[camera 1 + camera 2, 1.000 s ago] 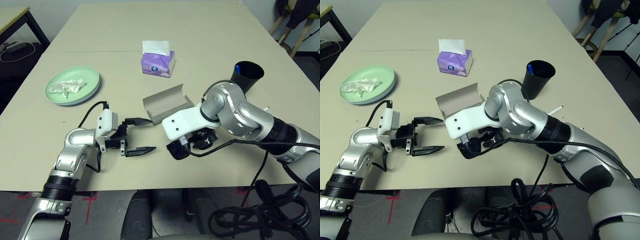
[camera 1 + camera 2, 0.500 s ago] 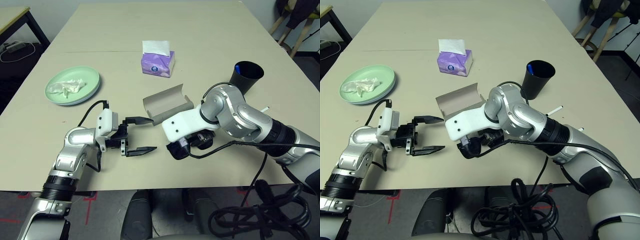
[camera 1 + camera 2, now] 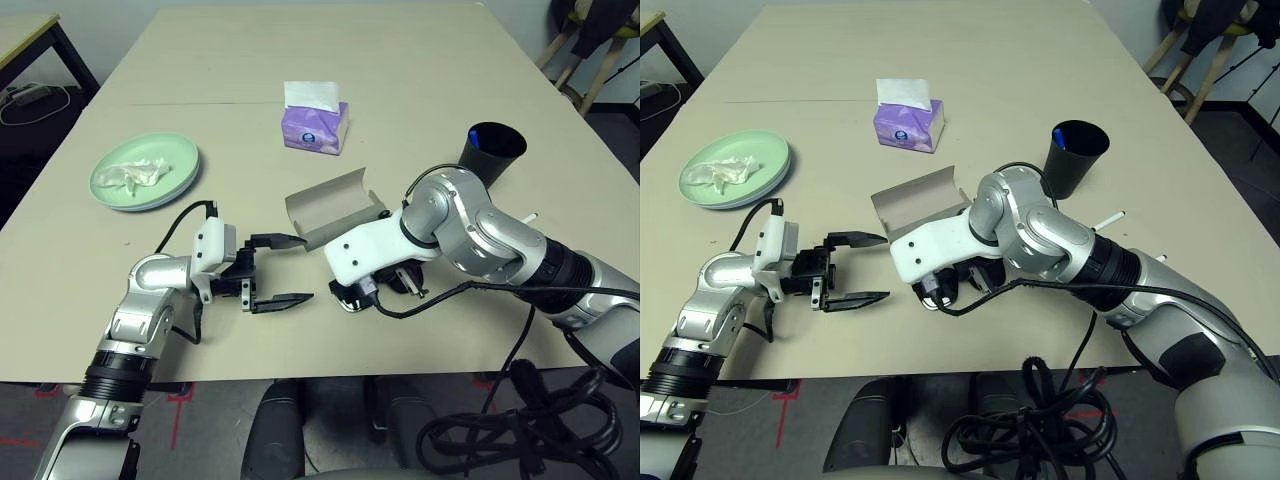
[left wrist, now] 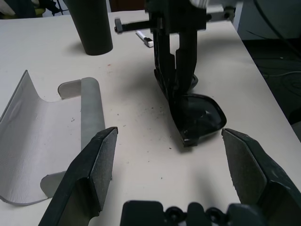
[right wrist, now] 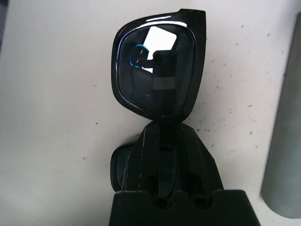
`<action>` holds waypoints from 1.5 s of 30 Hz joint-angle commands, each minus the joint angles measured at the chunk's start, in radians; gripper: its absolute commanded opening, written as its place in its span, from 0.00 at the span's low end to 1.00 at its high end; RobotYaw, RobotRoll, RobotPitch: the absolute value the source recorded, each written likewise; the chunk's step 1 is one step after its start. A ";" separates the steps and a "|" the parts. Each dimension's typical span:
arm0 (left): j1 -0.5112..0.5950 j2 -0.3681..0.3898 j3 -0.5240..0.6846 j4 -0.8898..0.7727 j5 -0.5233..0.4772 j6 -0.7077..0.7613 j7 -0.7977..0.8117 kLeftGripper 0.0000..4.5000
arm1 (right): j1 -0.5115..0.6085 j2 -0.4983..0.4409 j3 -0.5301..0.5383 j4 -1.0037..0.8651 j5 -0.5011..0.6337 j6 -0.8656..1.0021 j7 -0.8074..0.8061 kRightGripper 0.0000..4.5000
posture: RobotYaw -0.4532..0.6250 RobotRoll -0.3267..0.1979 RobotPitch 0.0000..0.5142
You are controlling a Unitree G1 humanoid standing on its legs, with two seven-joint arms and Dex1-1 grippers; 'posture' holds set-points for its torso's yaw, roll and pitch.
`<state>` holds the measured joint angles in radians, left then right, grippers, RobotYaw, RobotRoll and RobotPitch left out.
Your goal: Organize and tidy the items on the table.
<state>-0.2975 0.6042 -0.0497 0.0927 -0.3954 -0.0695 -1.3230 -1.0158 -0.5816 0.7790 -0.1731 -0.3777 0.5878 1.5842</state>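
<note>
Green plate (image 3: 146,172) with crumpled tissue (image 3: 132,176): left of frame. Left gripper (image 3: 276,270), lower centre-left: fingers spread wide, holding nothing. Grey glasses case (image 3: 335,207) lies open at centre. Right gripper (image 4: 181,110), just right, is clamped on black sunglasses (image 5: 155,77) at the table (image 3: 400,70).

Plate (image 3: 146,172) is sitting on the desk (image 3: 400,80) at left, tissue (image 3: 133,175) lying in it. Tissue box (image 3: 316,124) is standing behind the open glasses case (image 3: 335,206); cup (image 3: 492,151) at right. Sunglasses (image 4: 197,118) are held in the right gripper just beside the case.
</note>
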 commanded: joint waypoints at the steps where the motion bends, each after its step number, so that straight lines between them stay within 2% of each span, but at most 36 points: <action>1: 0.012 0.009 0.012 -0.025 -0.006 -0.002 0.007 1.00 | -0.053 -0.025 -0.080 -0.032 0.042 -0.018 0.012 0.08 | 0.52 0.62 0.30; 4: 0.015 0.018 0.018 -0.033 -0.008 -0.001 0.012 1.00 | -0.078 -0.030 -0.116 -0.015 0.053 -0.047 -0.010 0.08 | 0.53 0.62 0.29; 8: 0.017 0.027 0.024 -0.038 -0.005 -0.002 0.025 1.00 | -0.113 -0.001 -0.143 0.083 0.020 -0.147 -0.117 0.08 | 0.53 0.62 0.29; 17: 0.028 0.037 0.029 -0.060 0.001 0.007 0.056 1.00 | -0.162 0.094 -0.122 0.404 -0.088 -0.418 -0.363 0.08 | 0.56 0.62 0.27; 25: 0.041 0.044 0.031 -0.069 0.001 0.008 0.068 1.00 | -0.205 0.181 -0.125 0.582 -0.148 -0.527 -0.461 0.08 | 0.57 0.62 0.27; 34: 0.052 0.047 0.031 -0.088 -0.001 0.017 0.084 1.00 | -0.206 0.244 -0.120 0.665 -0.197 -0.583 -0.512 0.08 | 0.59 0.62 0.27; 45: 0.068 0.053 0.033 -0.113 -0.002 0.030 0.099 1.00 | -0.168 0.262 -0.121 0.670 -0.231 -0.628 -0.536 0.08 | 0.59 0.62 0.27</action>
<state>-0.2455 0.6454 -0.0179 0.0108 -0.4017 -0.0437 -1.2219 -1.1968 -0.3205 0.6537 0.5009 -0.6031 -0.0305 1.0495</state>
